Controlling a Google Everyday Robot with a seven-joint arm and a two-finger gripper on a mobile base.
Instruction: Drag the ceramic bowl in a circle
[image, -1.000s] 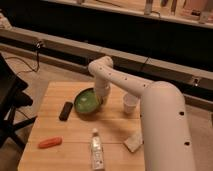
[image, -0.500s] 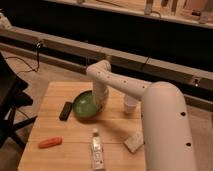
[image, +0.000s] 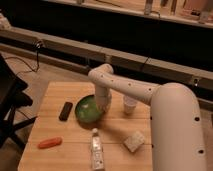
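Observation:
The green ceramic bowl (image: 88, 110) sits near the middle of the wooden table (image: 55, 95), paler green inside with a darker rim. My white arm reaches from the right and bends down over it. My gripper (image: 102, 106) is at the bowl's right rim, pointing down into it. A small white cup (image: 130, 105) stands to the right of the bowl, just beyond the arm.
A black remote (image: 65, 111) lies left of the bowl. An orange carrot (image: 49, 143) lies at the front left. A clear bottle (image: 96, 150) lies at the front, a pale sponge (image: 134, 141) to its right. A black chair (image: 10, 105) stands left of the table.
The bowl has slid toward the front of the table, together with my gripper and the arm's elbow.

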